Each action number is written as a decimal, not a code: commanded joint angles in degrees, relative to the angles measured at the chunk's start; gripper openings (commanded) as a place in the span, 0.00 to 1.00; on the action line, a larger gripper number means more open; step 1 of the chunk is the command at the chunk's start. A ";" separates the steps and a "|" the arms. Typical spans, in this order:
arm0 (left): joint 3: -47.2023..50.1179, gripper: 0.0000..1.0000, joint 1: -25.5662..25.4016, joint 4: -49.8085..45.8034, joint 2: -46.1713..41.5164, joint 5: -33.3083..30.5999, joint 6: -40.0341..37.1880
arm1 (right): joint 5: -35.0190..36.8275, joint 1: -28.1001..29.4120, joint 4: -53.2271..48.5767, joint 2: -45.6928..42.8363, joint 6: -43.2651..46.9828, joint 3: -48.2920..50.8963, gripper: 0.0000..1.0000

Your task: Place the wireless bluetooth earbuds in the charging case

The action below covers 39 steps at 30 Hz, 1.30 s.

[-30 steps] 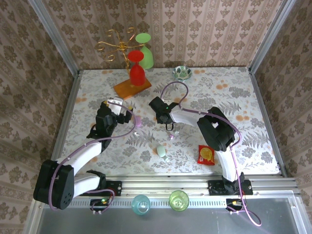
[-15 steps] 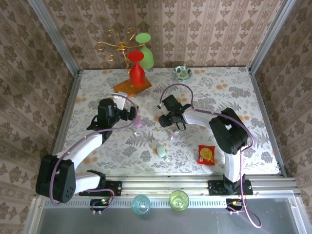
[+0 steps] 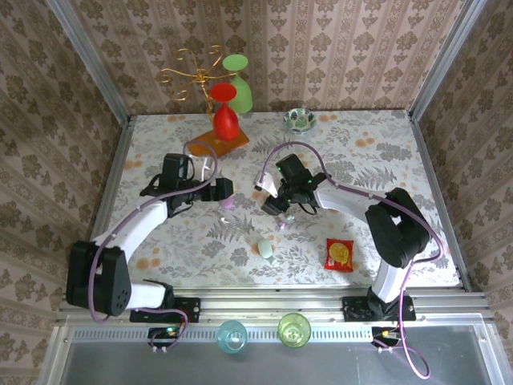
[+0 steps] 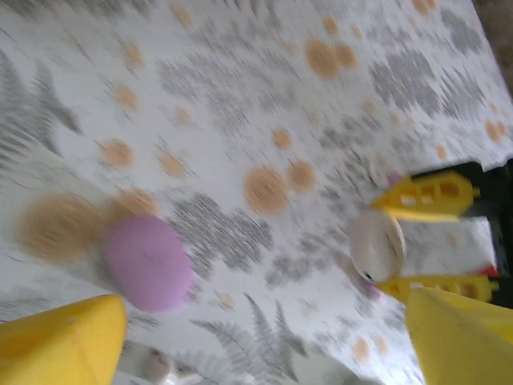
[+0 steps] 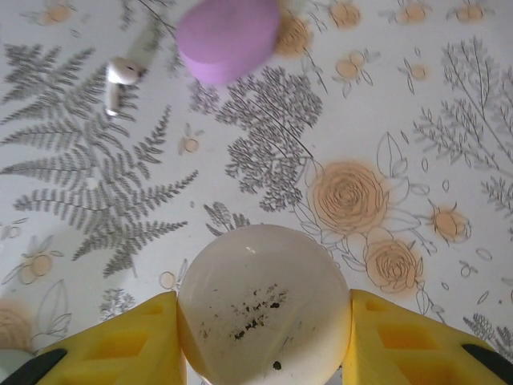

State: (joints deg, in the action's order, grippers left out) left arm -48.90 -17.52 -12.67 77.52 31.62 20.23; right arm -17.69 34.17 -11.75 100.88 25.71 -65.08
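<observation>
My right gripper (image 5: 264,321) is shut on a cream-white pebble-shaped charging case (image 5: 264,309), held just above the table at the middle (image 3: 278,207). A closed lilac case (image 5: 228,36) lies beyond it, with a white earbud (image 5: 120,76) on the cloth to its left. In the left wrist view the lilac case (image 4: 148,261) sits just ahead of my left gripper (image 4: 264,353), whose yellow fingers (image 4: 60,341) stand wide apart with nothing between them. From above, the left gripper (image 3: 224,192) is right next to the lilac case (image 3: 228,203). A tiny lilac bud (image 3: 282,225) lies below the right gripper.
A mint case (image 3: 265,249) lies near the front centre, and a red snack packet (image 3: 339,254) lies to its right. A wooden stand with red and green glasses (image 3: 226,120) and a small bowl (image 3: 299,119) stand at the back. Two cups (image 3: 232,335) sit below the table edge.
My left gripper has swung right, up to the lilac case. The right arm's elbow has swung out to the right, and its gripper has turned while holding the cream case.
</observation>
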 commanded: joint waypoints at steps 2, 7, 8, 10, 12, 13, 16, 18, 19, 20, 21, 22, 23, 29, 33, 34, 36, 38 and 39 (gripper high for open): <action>-4.80 0.84 -1.46 -5.20 4.50 16.32 10.01 | -7.31 -0.42 -0.49 -3.25 3.15 -0.05 0.38; -5.66 0.74 -4.23 1.58 8.48 22.63 14.16 | -10.22 -0.68 0.18 -4.36 2.21 0.01 0.38; -5.44 0.71 -4.43 3.43 9.07 23.37 15.24 | -10.91 -0.88 0.59 -4.58 1.95 0.23 0.38; -4.89 0.68 -4.71 7.04 9.91 24.14 17.57 | -12.58 -1.59 2.10 -5.04 1.02 0.90 0.37; -4.88 0.65 -4.96 8.44 10.18 24.50 18.75 | -13.74 -2.13 2.70 -5.48 0.29 1.18 0.37; -4.63 0.63 -5.11 9.76 10.13 24.70 19.66 | -14.22 -2.26 3.18 -5.74 0.04 1.40 0.37; -4.20 0.55 -5.97 11.54 10.71 25.76 20.94 | -15.77 -2.60 4.32 -6.33 -0.66 1.81 0.37; -4.37 0.55 -6.59 11.31 11.41 25.65 20.82 | -17.38 -3.05 4.91 -6.70 -0.90 2.18 0.37; -4.48 0.55 -6.89 11.28 11.76 25.52 20.83 | -17.98 -3.34 5.46 -6.94 -1.22 2.40 0.37; -4.45 0.56 -7.21 11.59 12.10 25.51 21.06 | -18.28 -3.58 5.66 -7.09 -1.43 2.45 0.37; -4.53 0.56 -7.57 12.30 12.42 25.59 21.48 | -18.36 -3.67 5.58 -7.27 -1.37 2.50 0.37; -4.48 0.57 -7.85 12.77 12.73 25.60 21.96 | -18.36 -3.76 5.49 -7.37 -1.42 2.57 0.37; -4.45 0.57 -8.03 13.27 13.01 25.75 22.28 | -18.34 -3.81 5.52 -7.61 -1.37 2.59 0.37; -5.09 0.51 -8.24 14.48 14.32 25.64 23.16 | -19.76 -4.02 6.39 -7.98 -2.31 3.25 0.36; -4.96 0.31 -8.28 16.86 14.64 26.53 24.98 | -20.11 -4.02 6.62 -8.20 -2.74 3.55 0.36; -4.72 0.27 -8.24 17.50 14.52 26.86 25.35 | -19.94 -4.01 6.66 -8.20 -2.80 3.64 0.37; -4.12 0.20 -8.24 19.19 14.23 27.33 26.36 | -19.69 -4.05 6.74 -8.24 -2.95 3.64 0.37; -3.59 0.13 -8.25 20.91 13.85 27.75 27.33 | -19.33 -4.00 6.66 -8.10 -3.21 3.56 0.36; -3.23 0.10 -8.28 21.93 13.73 27.92 27.74 | -19.16 -4.10 6.76 -8.15 -3.28 3.56 0.37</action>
State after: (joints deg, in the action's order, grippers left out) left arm -52.88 -25.45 4.03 91.88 56.77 46.76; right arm -35.48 30.02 -5.87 94.15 23.79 -62.11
